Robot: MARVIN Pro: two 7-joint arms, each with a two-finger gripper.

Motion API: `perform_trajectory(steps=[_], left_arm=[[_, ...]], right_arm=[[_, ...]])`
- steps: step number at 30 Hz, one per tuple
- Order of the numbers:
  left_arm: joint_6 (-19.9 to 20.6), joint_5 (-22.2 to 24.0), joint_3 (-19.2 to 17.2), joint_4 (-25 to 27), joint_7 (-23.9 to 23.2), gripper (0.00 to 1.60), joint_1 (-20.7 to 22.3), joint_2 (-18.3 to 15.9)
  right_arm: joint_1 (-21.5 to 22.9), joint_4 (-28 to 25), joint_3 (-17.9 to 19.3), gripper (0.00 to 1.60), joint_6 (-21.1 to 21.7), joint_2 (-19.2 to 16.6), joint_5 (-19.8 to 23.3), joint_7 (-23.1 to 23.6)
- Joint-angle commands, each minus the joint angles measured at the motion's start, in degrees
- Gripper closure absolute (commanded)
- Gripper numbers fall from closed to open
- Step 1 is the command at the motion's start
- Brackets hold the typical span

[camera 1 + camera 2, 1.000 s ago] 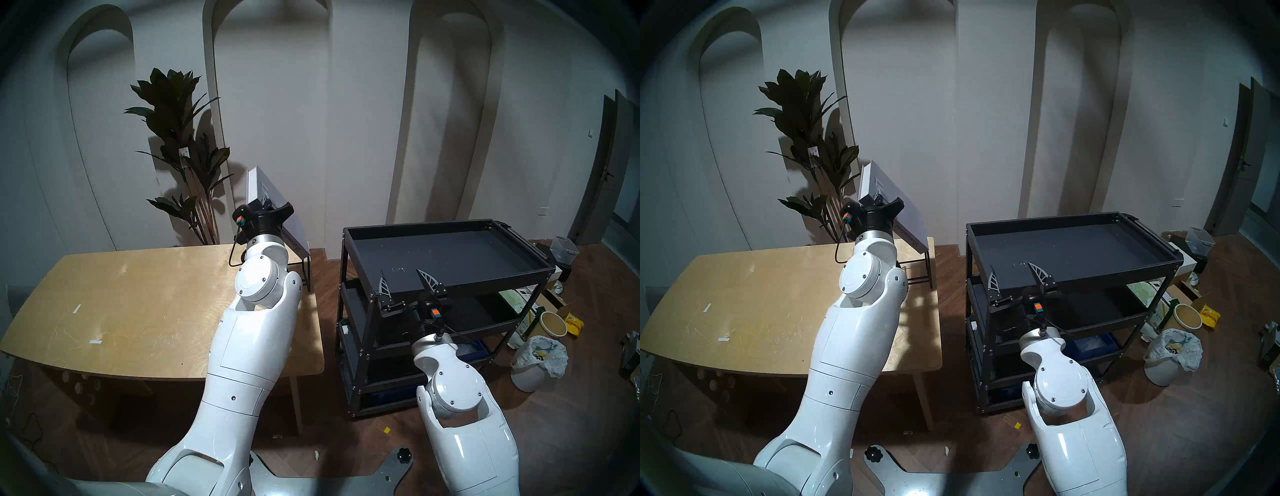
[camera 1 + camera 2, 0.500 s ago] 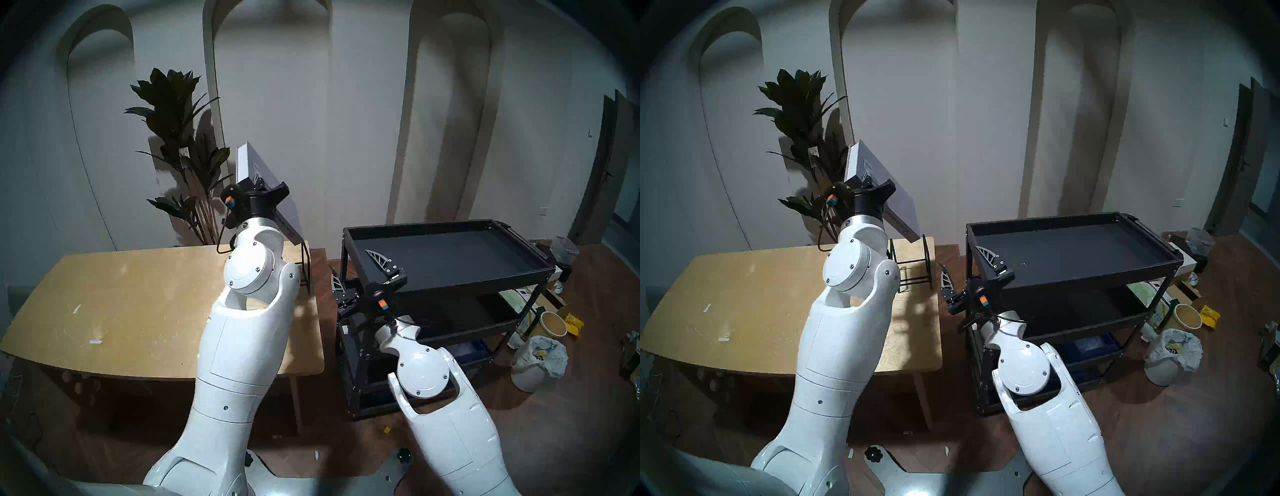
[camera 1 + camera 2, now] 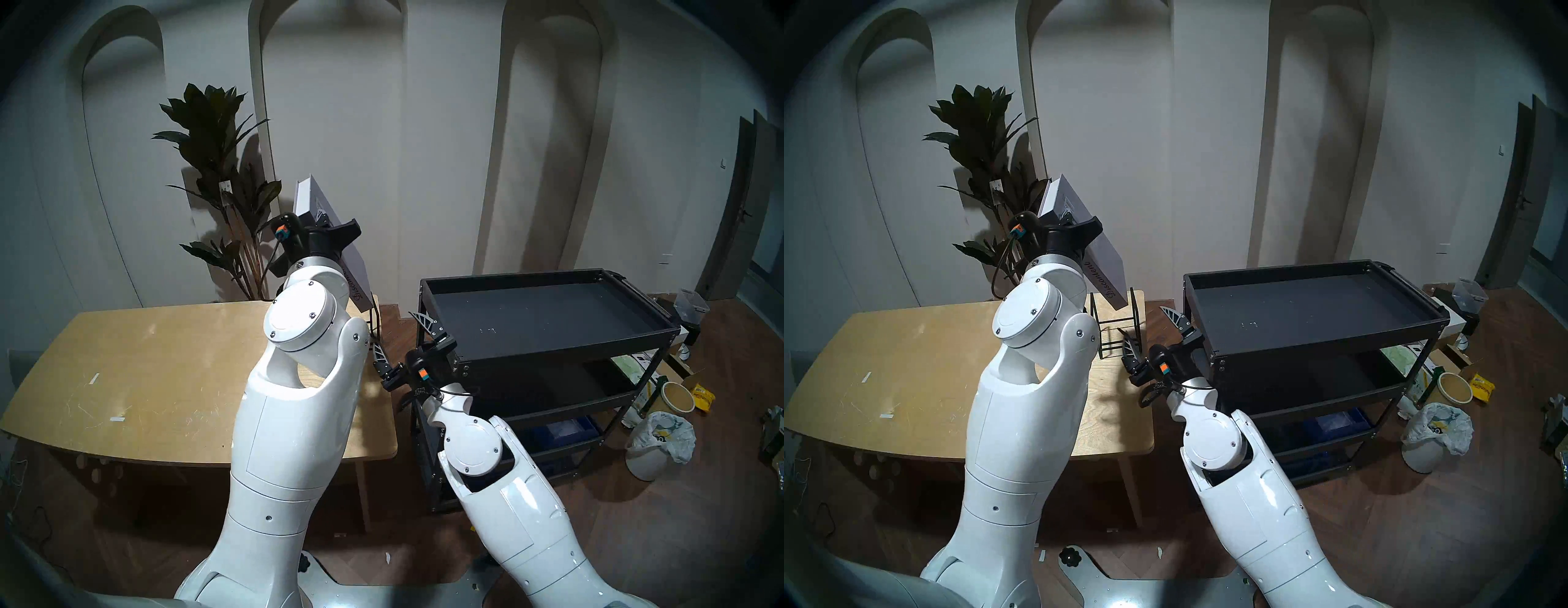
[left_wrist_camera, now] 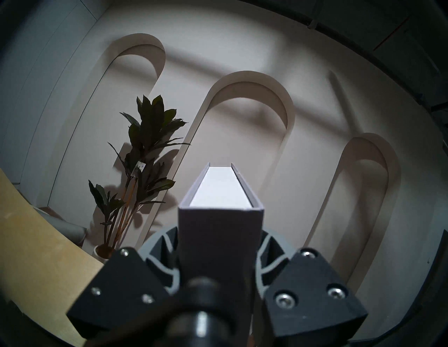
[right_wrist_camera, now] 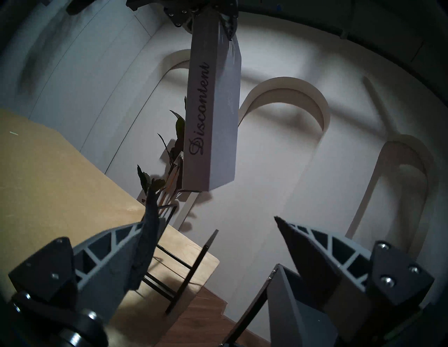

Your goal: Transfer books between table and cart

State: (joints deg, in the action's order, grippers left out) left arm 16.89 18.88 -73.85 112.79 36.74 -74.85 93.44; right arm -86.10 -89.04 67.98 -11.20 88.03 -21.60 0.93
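1. The left gripper [image 4: 219, 264] is clamping the spine end of a thick lavender-grey book [image 3: 1099, 250], its fingers [image 4: 162, 256] pressing on either cover; the white page edges are showing between the covers in the left wrist view.

2. The book is hanging in the air, tilted, above the far right corner of the plywood table [image 3: 161, 373]. Its lower corner is hovering just over a small black wire rack [image 3: 1119, 327] standing on that corner, apart from it as far as the right wrist view shows. The spine is reading "Discontent" in black script.

3. The right gripper [image 3: 401, 339] is empty, with its jaws spread wide. It is sitting in the gap between the table edge and the black four-tier cart [image 3: 547, 322], pointing up toward the book.

4. Progress, as a judgement: the pickup is done and the carry is underway, roughly the middle of the transfer. Only this one book is visible.

5. The cart's top tray [image 3: 1314, 314] is holding no book, so the placing step is not yet done.

6. What is left, judging by the layout: bringing the book across the gap to the cart, perhaps with the right gripper taking or steadying it, lowering it inside the tray rim, and letting go.

7. The heavy book is being gripped near one end, so it could pivot or slip in the fingers during the swing.
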Motion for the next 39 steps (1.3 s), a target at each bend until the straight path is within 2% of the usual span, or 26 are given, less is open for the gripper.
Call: perform_trajectory(steps=[1, 9, 17, 24, 28, 31, 35, 39], left_arm=[[1.86, -0.59, 0.20, 0.35, 2.50, 1.60, 2.43, 1.92], [2.87, -1.75, 1.53, -3.18, 4.91, 1.60, 4.45, 2.79], [3.61, -2.26, 4.28, -6.07, 5.73, 1.60, 6.15, 3.97], [4.05, -3.70, 6.00, -6.92, 6.93, 1.60, 6.59, 3.64], [4.56, -4.57, 6.41, -6.74, 7.33, 1.60, 7.30, 2.78], [6.35, -4.88, 6.80, -6.66, 7.90, 1.60, 7.93, 2.79], [7.98, -3.09, 6.01, -6.24, 7.46, 1.60, 7.85, 3.49], [8.24, -3.56, 6.09, -6.52, 7.49, 1.60, 8.06, 3.13]], right_arm=[[5.91, 1.92, -0.81, 0.00, -0.45, 3.98, 5.74, 0.11], [7.34, 3.48, -1.90, 0.00, -1.47, 4.76, 10.27, 0.48], [9.82, 6.99, -3.91, 0.00, -1.87, 5.81, 12.31, -0.45], [11.64, 8.79, -4.66, 0.00, -2.65, 6.72, 13.09, -1.41], [12.59, 9.04, -4.76, 0.00, -3.24, 7.19, 10.97, -3.48], [13.52, 9.70, -4.68, 0.00, -3.73, 7.72, 11.22, -4.32], [14.29, 10.54, -4.57, 0.00, -3.77, 8.15, 11.29, -4.97], [15.24, 11.85, -4.45, 0.00, -4.00, 8.74, 11.08, -6.15]])
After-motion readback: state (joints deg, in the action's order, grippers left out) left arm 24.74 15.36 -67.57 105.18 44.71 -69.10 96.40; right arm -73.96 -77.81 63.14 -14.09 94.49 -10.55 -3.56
